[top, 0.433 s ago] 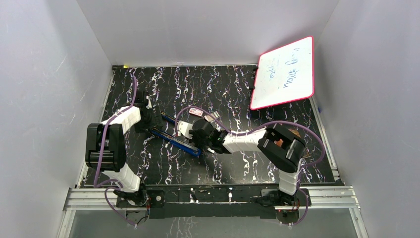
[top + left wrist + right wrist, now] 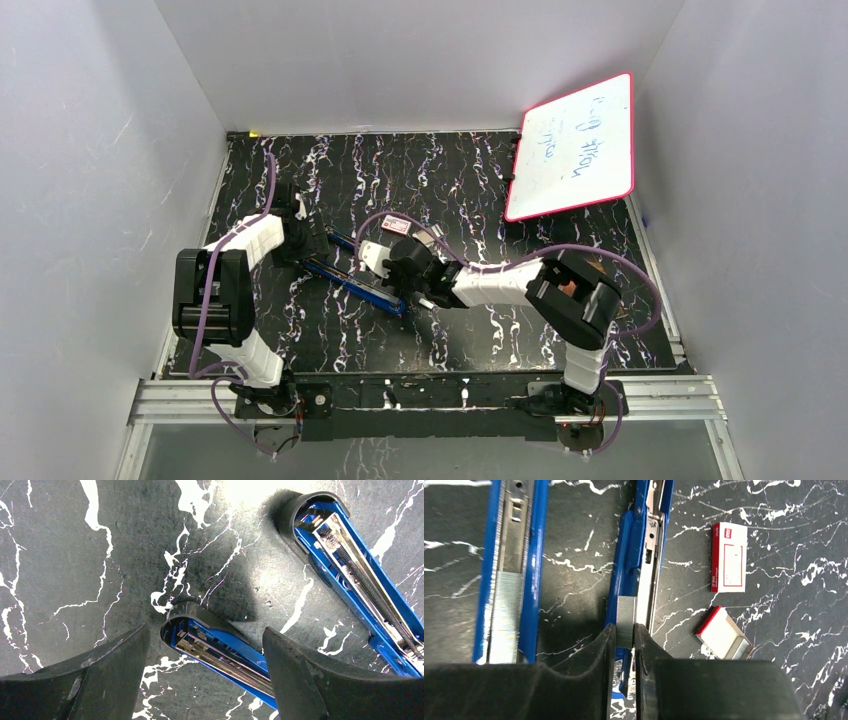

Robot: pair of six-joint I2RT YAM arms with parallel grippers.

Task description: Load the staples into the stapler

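Two blue staplers lay opened out side by side, metal channels facing up. The first stapler (image 2: 506, 540) carried a silvery row of staples (image 2: 506, 612) seated in its channel. A short grey staple strip (image 2: 625, 611) sat over the blue side of the second stapler (image 2: 644, 545), just beside its channel, pinched between the fingers of the right gripper (image 2: 624, 632).

Black marbled tabletop (image 2: 480, 170), plain white walls (image 2: 400, 60)
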